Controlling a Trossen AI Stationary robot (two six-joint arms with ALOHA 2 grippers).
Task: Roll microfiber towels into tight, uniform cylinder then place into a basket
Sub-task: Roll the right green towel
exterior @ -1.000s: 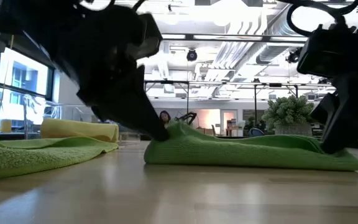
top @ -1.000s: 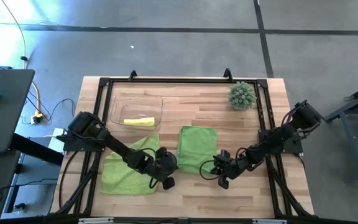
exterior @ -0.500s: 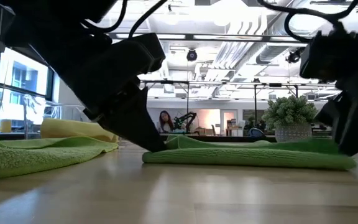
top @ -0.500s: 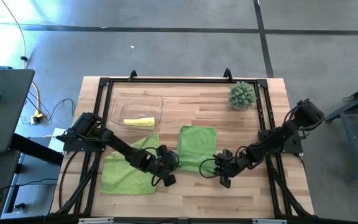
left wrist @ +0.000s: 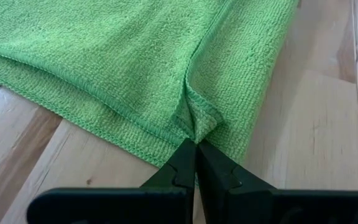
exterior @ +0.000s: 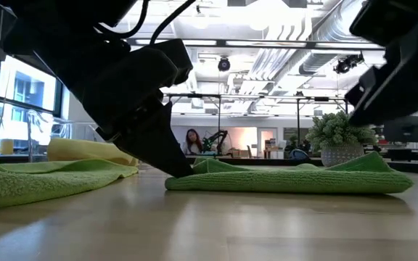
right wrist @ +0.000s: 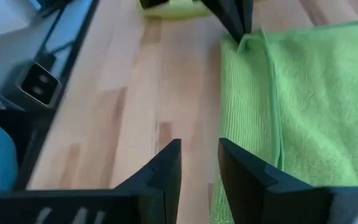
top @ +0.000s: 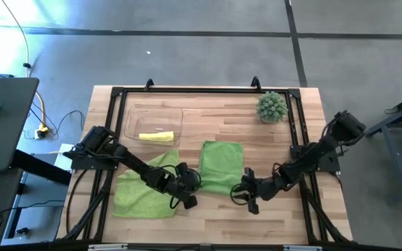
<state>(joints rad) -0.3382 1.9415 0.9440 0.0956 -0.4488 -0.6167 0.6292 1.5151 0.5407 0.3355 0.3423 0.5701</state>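
A lime green towel (top: 222, 166) lies flat in the middle of the table. My left gripper (top: 195, 187) is shut on its near-left corner and shows at the left of the low view (exterior: 183, 170). My right gripper (top: 241, 194) is open and empty, just above the table beside the towel's near-right corner (exterior: 383, 165). A second lime green towel (top: 145, 185) lies spread under my left arm. A rolled yellow towel (top: 155, 136) lies in the clear basket (top: 132, 115) at the far left. My left gripper pinches the towel's near-left corner (left wrist: 194, 127) between its two fingertips, and the cloth puckers into a small fold there. The fingers slant down from the table's left. The corner stands slightly raised, while the rest of the towel lies on the table.
A spiky green ball plant (top: 271, 107) in a pot stands at the far right. A black frame (top: 187, 90) runs around the tabletop. Bare wood shows along the near edge and between the basket and the plant.
My left gripper has gone down with the towel's near-left corner, so the raised hump there has sunk nearly flat. My right gripper has risen off the towel's near-right edge and drawn a little toward the table's near edge.
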